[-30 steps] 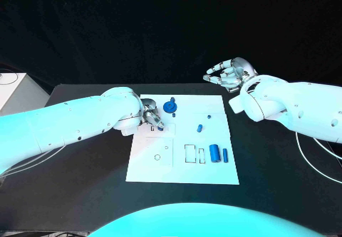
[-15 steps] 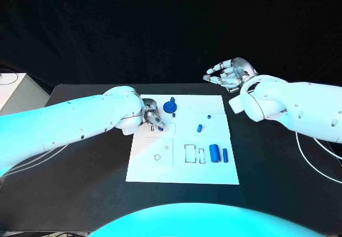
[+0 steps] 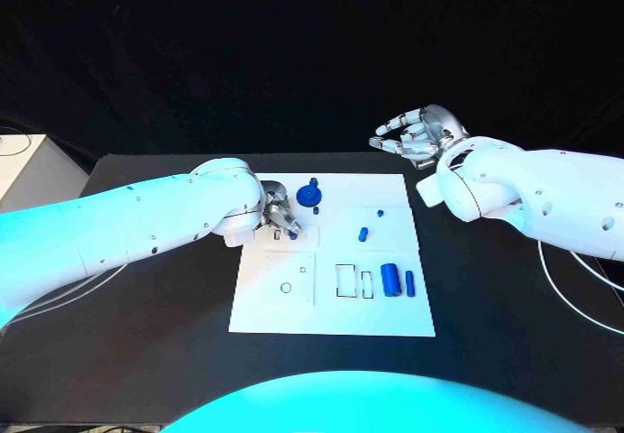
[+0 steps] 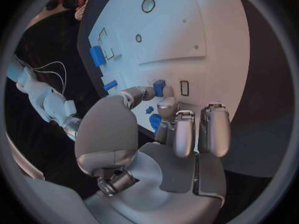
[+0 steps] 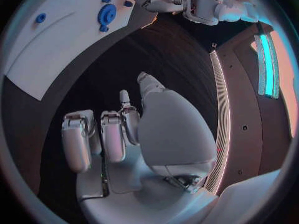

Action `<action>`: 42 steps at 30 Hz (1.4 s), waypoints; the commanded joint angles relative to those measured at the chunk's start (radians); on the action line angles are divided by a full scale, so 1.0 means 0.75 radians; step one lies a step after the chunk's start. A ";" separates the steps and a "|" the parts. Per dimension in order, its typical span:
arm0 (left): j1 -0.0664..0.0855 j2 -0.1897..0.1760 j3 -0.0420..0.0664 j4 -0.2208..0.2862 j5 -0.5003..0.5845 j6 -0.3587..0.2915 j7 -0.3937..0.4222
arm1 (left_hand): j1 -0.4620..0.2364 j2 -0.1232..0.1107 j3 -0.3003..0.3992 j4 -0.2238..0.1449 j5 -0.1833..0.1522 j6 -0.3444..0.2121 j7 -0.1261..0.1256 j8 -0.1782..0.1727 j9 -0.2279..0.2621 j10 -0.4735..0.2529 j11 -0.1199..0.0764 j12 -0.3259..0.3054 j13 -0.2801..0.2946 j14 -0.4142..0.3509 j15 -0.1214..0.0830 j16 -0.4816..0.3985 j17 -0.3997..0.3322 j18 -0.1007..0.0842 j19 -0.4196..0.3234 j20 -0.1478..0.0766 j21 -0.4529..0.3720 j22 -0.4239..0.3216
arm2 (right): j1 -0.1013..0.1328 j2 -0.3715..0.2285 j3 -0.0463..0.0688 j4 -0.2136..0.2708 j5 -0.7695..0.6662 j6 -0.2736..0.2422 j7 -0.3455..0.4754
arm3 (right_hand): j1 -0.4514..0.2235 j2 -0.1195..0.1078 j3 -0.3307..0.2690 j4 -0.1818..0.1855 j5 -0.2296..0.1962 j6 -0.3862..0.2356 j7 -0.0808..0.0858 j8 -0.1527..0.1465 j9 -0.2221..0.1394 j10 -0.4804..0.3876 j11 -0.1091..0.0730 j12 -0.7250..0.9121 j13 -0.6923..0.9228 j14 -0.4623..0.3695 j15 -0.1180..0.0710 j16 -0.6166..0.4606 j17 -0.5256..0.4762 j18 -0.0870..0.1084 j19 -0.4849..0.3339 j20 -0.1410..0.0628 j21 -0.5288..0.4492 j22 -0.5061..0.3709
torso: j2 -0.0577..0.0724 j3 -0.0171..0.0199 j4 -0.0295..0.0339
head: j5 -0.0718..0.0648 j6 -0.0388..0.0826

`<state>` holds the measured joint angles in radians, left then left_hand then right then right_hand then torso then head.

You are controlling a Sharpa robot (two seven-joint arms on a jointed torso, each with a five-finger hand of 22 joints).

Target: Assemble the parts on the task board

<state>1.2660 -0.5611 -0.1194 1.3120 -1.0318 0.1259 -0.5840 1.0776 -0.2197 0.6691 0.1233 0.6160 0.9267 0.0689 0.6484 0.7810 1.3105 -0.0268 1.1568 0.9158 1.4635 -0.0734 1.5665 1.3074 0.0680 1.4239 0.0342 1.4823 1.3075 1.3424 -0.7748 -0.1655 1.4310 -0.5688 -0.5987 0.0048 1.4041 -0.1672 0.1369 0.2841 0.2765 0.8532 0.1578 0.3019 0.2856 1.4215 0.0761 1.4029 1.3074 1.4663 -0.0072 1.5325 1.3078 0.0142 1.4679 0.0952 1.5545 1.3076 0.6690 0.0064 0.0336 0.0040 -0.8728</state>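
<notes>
The left hand pinches a small blue peg at the task board's ten o'clock slot; tilted, it could jam. The right hand hovers empty, fingers curled.

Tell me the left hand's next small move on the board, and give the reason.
Probably let go of the small blue part and lift away, leaving it where it stands. The left hand pinches that part on the task board, its grip starting to open; the right hand is raised off the board, fingers curled, holding nothing.
</notes>
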 commanded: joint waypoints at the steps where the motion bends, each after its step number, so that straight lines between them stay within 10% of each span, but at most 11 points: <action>1: -0.006 0.004 -0.003 0.002 0.007 0.037 0.000 | -0.007 0.001 0.120 -0.151 -0.005 0.015 -0.033 -0.007 0.007 0.005 -0.003 -0.007 -0.004 0.143 -0.011 0.006 0.351 -0.022 0.007 -0.003 0.001 0.041 | -0.001 -0.001 0.000 0.001 -0.009 0.017 0.009 | -0.010 0.002 0.008 0.003 -0.004 -0.010 0.003 0.005 -0.002 -0.011 0.000 -0.007 0.137 0.105 0.010 -0.003 0.207 -0.011 0.123 0.009 -0.009 0.329 | -0.001 -0.0002 0.0010 | -0.003 0.000; 10: -0.007 -0.007 -0.003 0.009 0.006 0.036 -0.004 | -0.077 -0.028 -0.190 -0.010 -0.036 0.048 -0.043 -0.058 -0.017 -0.007 -0.008 -0.018 -0.001 0.143 -0.017 0.006 0.351 -0.021 0.006 -0.009 -0.009 0.033 | -0.001 -0.003 0.000 0.002 -0.007 0.016 0.012 | -0.012 0.001 0.008 0.003 -0.005 -0.011 0.003 0.006 -0.002 -0.015 0.000 -0.011 0.133 0.104 0.010 -0.005 0.204 -0.010 0.121 0.009 -0.013 0.326 | -0.003 -0.0011 0.0011 | -0.003 0.000; 12: -0.007 -0.011 -0.003 0.011 0.005 0.030 -0.004 | -0.091 -0.030 -0.243 0.036 -0.157 0.053 -0.040 -0.068 -0.022 -0.008 -0.005 -0.018 0.002 0.143 -0.014 0.006 0.351 -0.021 0.008 -0.008 -0.010 0.034 | -0.002 -0.003 0.000 0.001 -0.007 0.016 0.013 | -0.012 0.001 0.008 0.003 -0.005 -0.011 0.003 0.006 -0.002 -0.015 0.000 -0.011 0.133 0.104 0.010 -0.005 0.204 -0.010 0.121 0.009 -0.013 0.326 | -0.002 -0.0022 0.0010 | -0.004 0.000; 19: -0.008 -0.025 -0.002 0.020 0.001 0.007 -0.006 | -0.070 -0.035 -0.350 0.183 -0.318 0.062 -0.037 -0.082 -0.024 -0.010 -0.002 -0.019 0.006 0.143 -0.011 0.006 0.351 -0.021 0.010 -0.005 -0.011 0.036 | -0.004 -0.004 0.000 0.001 -0.006 0.016 0.014 | -0.013 0.001 0.008 0.004 -0.005 -0.012 0.003 0.006 -0.002 -0.014 0.000 -0.009 0.135 0.105 0.010 -0.004 0.207 -0.010 0.122 0.009 -0.012 0.327 | -0.002 -0.0024 0.0014 | -0.004 0.000; 31: -0.008 -0.046 0.003 0.037 -0.016 -0.011 -0.011 | -0.049 -0.029 -0.382 0.221 -0.350 0.065 -0.037 -0.084 -0.022 -0.008 -0.001 -0.016 0.012 0.143 -0.011 0.006 0.351 -0.022 0.012 -0.004 -0.010 0.039 | -0.008 -0.006 0.000 0.000 -0.006 0.012 0.015 | -0.018 0.000 0.007 0.006 -0.006 -0.013 0.004 0.006 -0.002 -0.017 0.000 -0.012 0.131 0.103 0.010 -0.006 0.201 -0.008 0.119 0.009 -0.017 0.323 | -0.002 -0.0014 0.0014 | -0.004 0.007; 42: -0.005 -0.105 0.079 0.103 0.070 0.008 0.001 | -0.034 -0.013 -0.437 0.223 -0.392 0.058 -0.034 -0.091 -0.022 -0.021 0.001 -0.032 -0.008 0.141 -0.010 0.003 0.346 -0.018 0.004 -0.003 -0.017 0.026 | -0.012 -0.009 0.000 -0.006 -0.006 0.011 0.016 | -0.021 0.000 0.006 0.007 -0.006 -0.014 0.004 0.006 -0.002 -0.016 0.000 -0.011 0.132 0.103 0.010 -0.006 0.200 -0.008 0.120 0.009 -0.017 0.323 | -0.002 -0.0011 0.0012 | -0.008 0.029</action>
<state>1.2609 -0.6374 -0.0623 1.3825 -1.0238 0.1228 -0.5903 1.0484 -0.2263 0.3462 0.2898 0.3239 0.9697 0.0395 0.5822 0.7636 1.2975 -0.0232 1.1326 0.9096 1.4669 -0.0770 1.5665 1.3073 0.0680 1.4275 0.0306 1.4708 1.3073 1.3346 -0.7808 -0.1657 1.4275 -0.5685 -0.5991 0.0066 1.3948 -0.1658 0.1396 0.2868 0.2765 0.8504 0.1606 0.3017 0.2847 1.4144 0.0763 1.3993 1.3078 1.4663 -0.0072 1.5325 1.3075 0.0143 1.4679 0.0952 1.5450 1.3080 0.6674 0.0052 0.0346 -0.0012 -0.8567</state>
